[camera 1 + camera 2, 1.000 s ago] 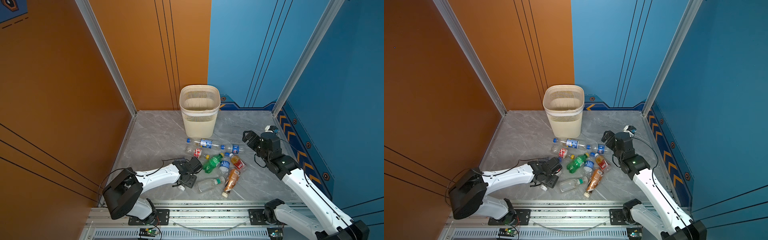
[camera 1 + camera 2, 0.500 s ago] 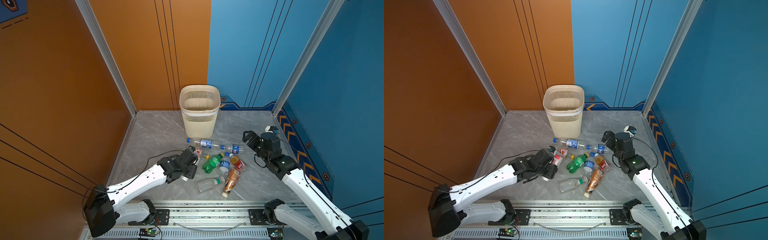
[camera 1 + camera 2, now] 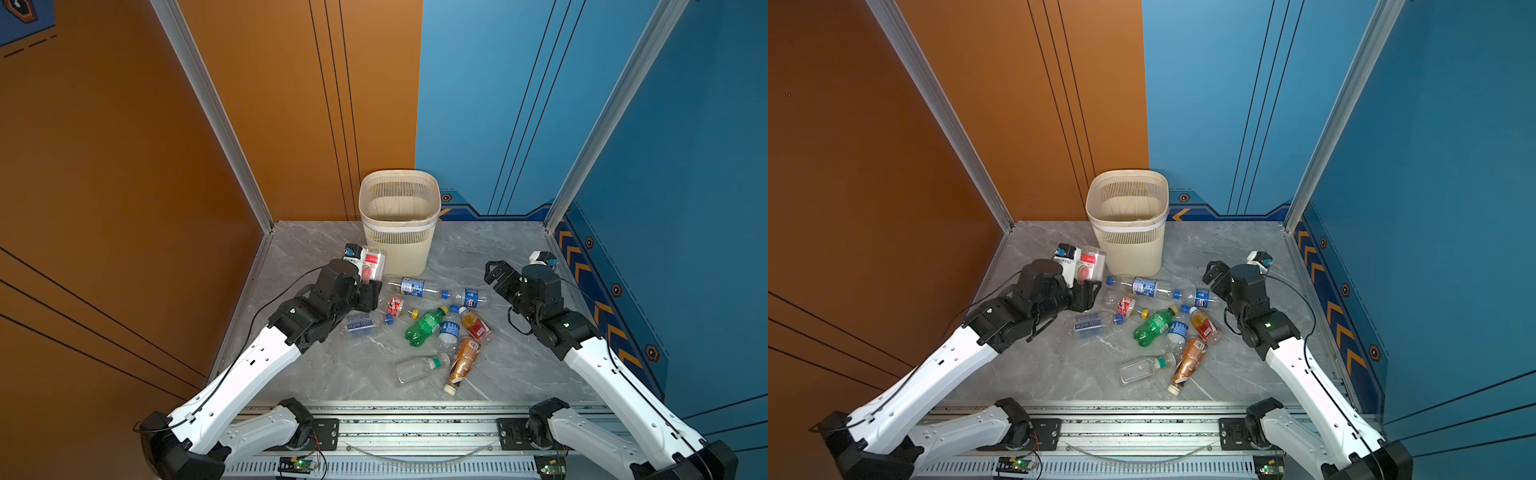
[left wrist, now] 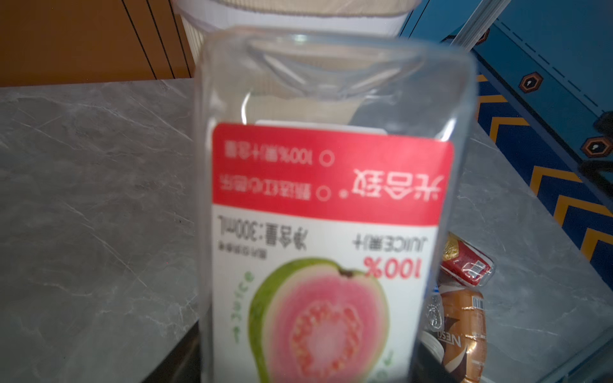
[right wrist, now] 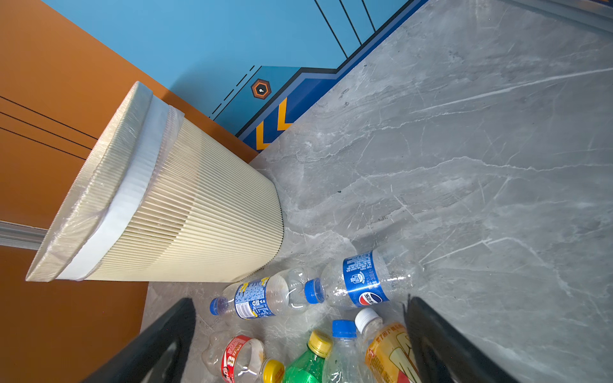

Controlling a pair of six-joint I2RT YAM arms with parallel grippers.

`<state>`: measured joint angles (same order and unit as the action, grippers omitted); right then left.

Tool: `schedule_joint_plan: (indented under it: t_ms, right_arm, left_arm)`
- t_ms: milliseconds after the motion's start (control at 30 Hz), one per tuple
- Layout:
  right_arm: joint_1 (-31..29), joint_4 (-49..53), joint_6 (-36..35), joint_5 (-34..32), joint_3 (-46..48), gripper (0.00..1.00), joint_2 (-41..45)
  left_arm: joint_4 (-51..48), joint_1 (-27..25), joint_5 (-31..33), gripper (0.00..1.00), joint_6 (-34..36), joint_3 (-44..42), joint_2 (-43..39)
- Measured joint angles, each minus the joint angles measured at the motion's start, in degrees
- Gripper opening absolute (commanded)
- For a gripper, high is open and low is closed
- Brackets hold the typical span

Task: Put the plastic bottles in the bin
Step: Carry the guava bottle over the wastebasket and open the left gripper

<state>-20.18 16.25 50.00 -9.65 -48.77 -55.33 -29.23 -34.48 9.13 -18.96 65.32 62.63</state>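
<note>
Gripping a juice bottle [image 3: 372,264] in the left claw [image 3: 368,286], base leading, bin [image 3: 399,245] just ahead: likely lined up for dropping in. Holding the right claw [image 3: 494,274] apart, empty, loose bottles [image 3: 424,326] just ahead on the table [image 3: 498,361], presumably next.

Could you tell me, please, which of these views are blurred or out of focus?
Left wrist view: the held juice bottle fills the frame, its print soft. Right wrist view: bin and floor sharp, the right gripper's fingers blurred. Both top views: sharp, evenly lit.
</note>
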Motion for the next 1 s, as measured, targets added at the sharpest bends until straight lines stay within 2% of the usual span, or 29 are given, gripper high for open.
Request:
schedule_joint_plan:
  t_ms: [300,567,900,1000]
  right_arm:
    - [0.0,0.3,0.0,0.5,0.0,0.99,0.3]
    - [0.0,0.8,0.0,0.5,0.0,1.0,1.4]
    - [0.0,1.3,0.0,0.6,0.0,1.0,2.8]
    - [0.0,1.3,0.0,0.6,0.0,0.99,3.3]
  left_arm:
    - [6.5,6.5,-6.4,0.54,5.8,19.7,12.9]
    - [9.8,9.4,-10.2,0.53,8.5,37.0,27.0]
    - [6.1,10.8,-14.3,0.53,10.2,64.2,50.0]
    - [3.8,11.1,-15.0,0.53,10.4,69.8,55.4]
